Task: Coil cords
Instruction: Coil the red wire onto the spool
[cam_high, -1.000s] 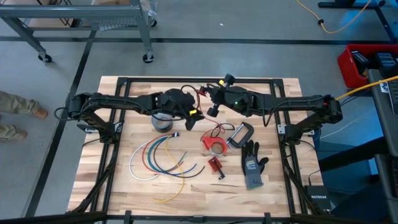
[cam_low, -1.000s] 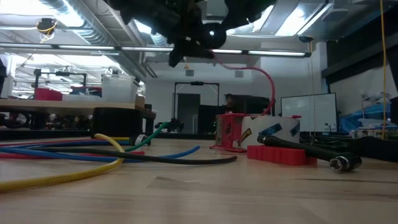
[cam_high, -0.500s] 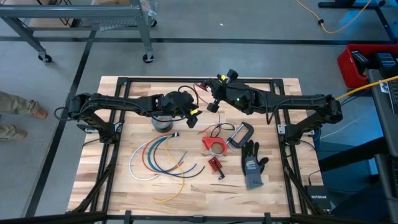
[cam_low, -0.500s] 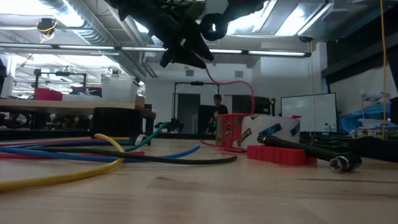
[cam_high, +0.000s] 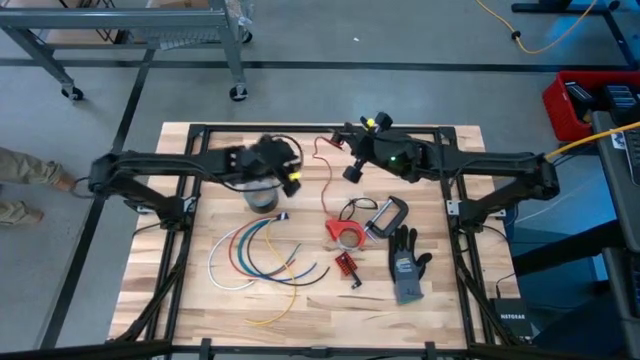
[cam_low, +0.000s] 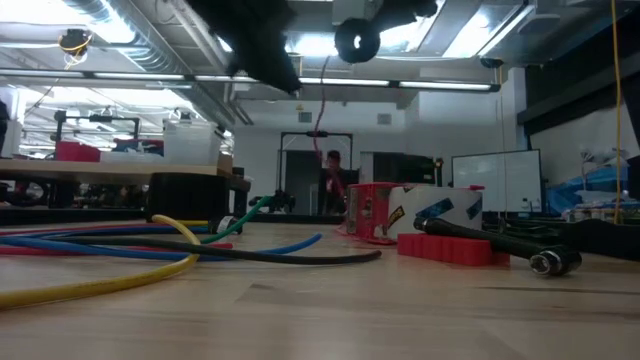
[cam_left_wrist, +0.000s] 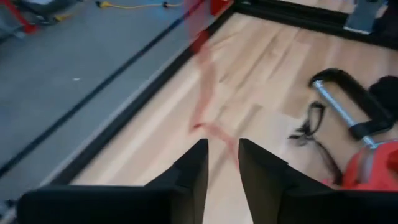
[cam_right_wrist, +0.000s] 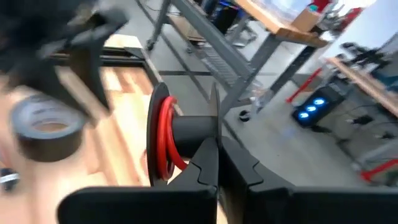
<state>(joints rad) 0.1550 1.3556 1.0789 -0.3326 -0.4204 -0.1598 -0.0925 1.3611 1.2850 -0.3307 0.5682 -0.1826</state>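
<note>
**What the views leave unclear**

In the left wrist view the red cord (cam_left_wrist: 202, 74) is a smeared streak, and whether it passes between the left gripper (cam_left_wrist: 222, 163) fingers cannot be told. In the low view the left arm (cam_low: 255, 45) is a dark blur cut off by the top edge. The right wrist view shows the grey tape roll (cam_right_wrist: 46, 127) blurred. From above, the person (cam_high: 25, 180) at the left edge is cropped to legs and shoes.
</note>
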